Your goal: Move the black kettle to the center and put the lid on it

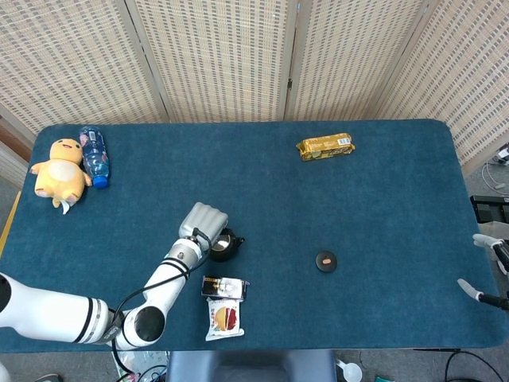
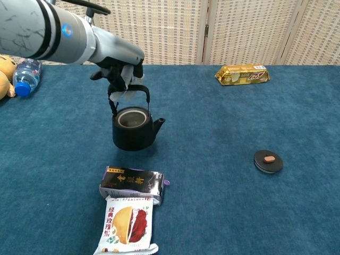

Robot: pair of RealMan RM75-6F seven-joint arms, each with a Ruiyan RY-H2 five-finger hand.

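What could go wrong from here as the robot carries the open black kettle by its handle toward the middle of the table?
1. The left hand holds the black kettle only by its thin handle, so it may swing or slip.
2. The dark snack box lies just in front; setting down short could clip it.
3. The lid lies far off toward the right hand, needing a long reach.

On the blue desk (image 1: 382,183) the left hand (image 1: 202,220) sits over the black kettle (image 1: 223,246), its spout pointing right. The lid (image 1: 325,260) lies well apart to the right. The right hand (image 1: 489,270) shows at the right edge, fingers spread, holding nothing.
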